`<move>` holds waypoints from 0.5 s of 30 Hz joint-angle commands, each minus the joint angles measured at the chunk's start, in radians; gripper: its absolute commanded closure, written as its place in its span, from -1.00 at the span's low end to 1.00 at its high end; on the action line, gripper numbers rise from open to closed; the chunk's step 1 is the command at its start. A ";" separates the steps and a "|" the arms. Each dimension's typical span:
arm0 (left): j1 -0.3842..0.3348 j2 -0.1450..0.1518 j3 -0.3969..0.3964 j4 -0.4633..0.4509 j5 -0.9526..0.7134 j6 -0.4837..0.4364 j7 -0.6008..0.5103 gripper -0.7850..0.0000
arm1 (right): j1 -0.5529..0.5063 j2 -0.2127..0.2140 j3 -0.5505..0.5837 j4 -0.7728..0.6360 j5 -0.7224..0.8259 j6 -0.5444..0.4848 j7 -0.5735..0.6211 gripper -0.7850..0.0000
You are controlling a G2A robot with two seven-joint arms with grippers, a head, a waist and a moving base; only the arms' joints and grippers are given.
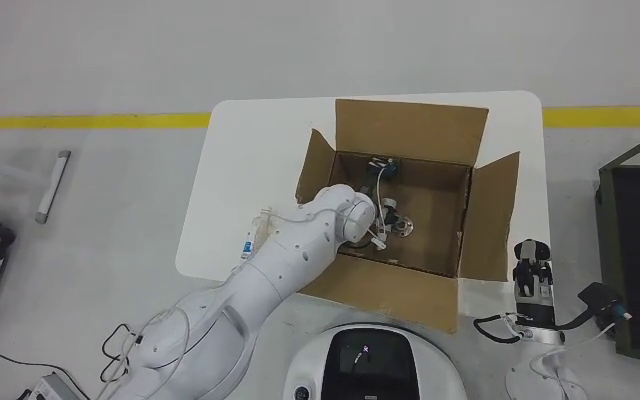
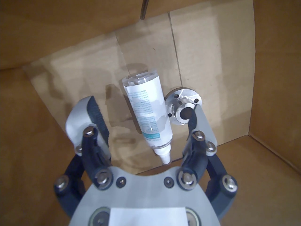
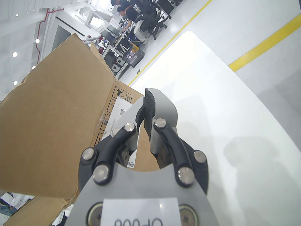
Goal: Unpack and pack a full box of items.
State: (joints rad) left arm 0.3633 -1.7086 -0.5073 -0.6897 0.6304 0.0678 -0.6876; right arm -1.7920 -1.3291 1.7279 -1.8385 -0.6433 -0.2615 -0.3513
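Observation:
An open cardboard box [image 1: 410,125] stands on the white table [image 1: 240,150]. My left arm is inside the box, and my left gripper [image 2: 143,109] hangs open just above the floor. A clear bottle [image 2: 147,109] with a white printed label and white nozzle lies between the fingers, touching neither. A round metal flange [image 2: 182,105] [image 1: 402,227] lies on the floor right by one fingertip [image 2: 194,116]. My right gripper [image 3: 148,97] [image 1: 530,262] is shut on nothing, low over the table beside the box's outer wall.
My left arm's dark wrist camera with a teal part [image 1: 381,165] is near the box's far wall. A small blue and white item [image 1: 248,245] lies on the table outside the box, by my left arm. The box flaps stand up around the opening.

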 commanded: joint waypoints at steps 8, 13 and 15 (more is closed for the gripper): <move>-0.002 -0.020 -0.009 0.035 0.017 -0.014 0.003 0.00 | 0.000 0.000 0.000 0.000 0.000 0.000 0.000 1.00; -0.004 -0.031 -0.017 0.051 0.023 -0.021 -0.002 -0.20 | 0.000 0.000 0.000 0.000 0.000 0.000 0.000 1.00; -0.004 -0.034 -0.019 0.056 0.026 -0.025 -0.004 -0.05 | 0.000 0.000 0.000 0.000 0.000 0.000 0.000 1.00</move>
State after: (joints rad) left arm 0.3593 -1.7416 -0.5255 -0.6358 0.6553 0.0443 -0.6909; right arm -1.7920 -1.3291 1.7279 -1.8385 -0.6433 -0.2615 -0.3513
